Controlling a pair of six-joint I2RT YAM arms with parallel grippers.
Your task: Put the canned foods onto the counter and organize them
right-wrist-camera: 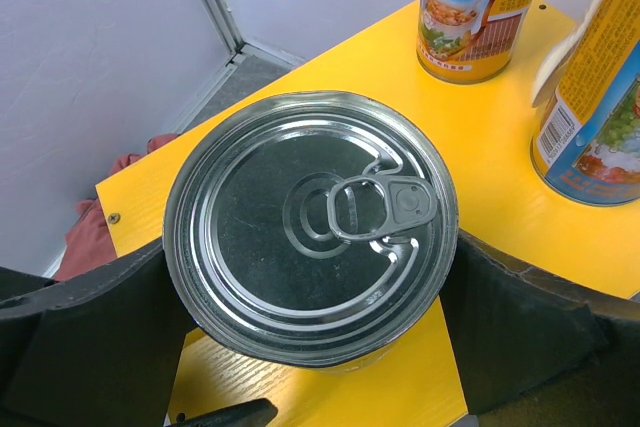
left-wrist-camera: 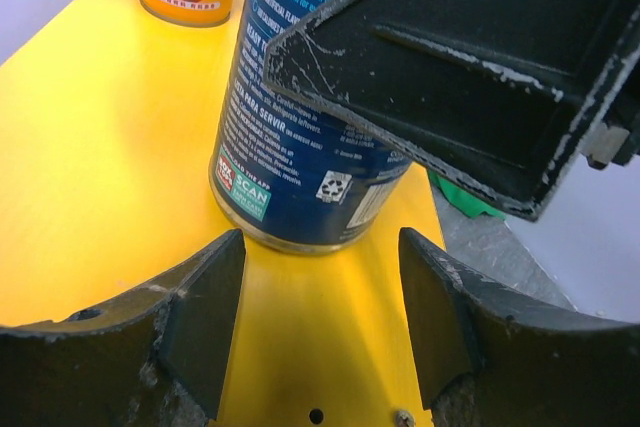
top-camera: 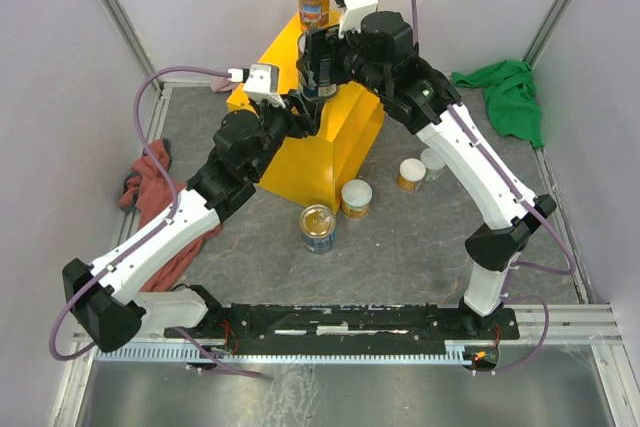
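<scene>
Both arms are reaching over the yellow counter (top-camera: pixel 335 137); the right pincer (right-wrist-camera: pixel 310 297) is pointing down from above, its fingers open around a wide blue can (right-wrist-camera: pixel 310 247) standing on the countertop. The left pincer (left-wrist-camera: pixel 320 332) is hovering low beside that can's base, fingers spread and apart from it; two orange cans (right-wrist-camera: pixel 470 7) are standing behind.

The grey worktop (top-camera: pixel 420 237) carries the yellow counter (top-camera: pixel 345 142) near its middle. Just in front of the counter stand a blue can (top-camera: pixel 318 228) and a white-lidded can (top-camera: pixel 356 198); two more short cans (top-camera: pixel 411 174) sit to its right. A green cloth (top-camera: pixel 508 97) lies far right, a red cloth (top-camera: pixel 148 182) left.
</scene>
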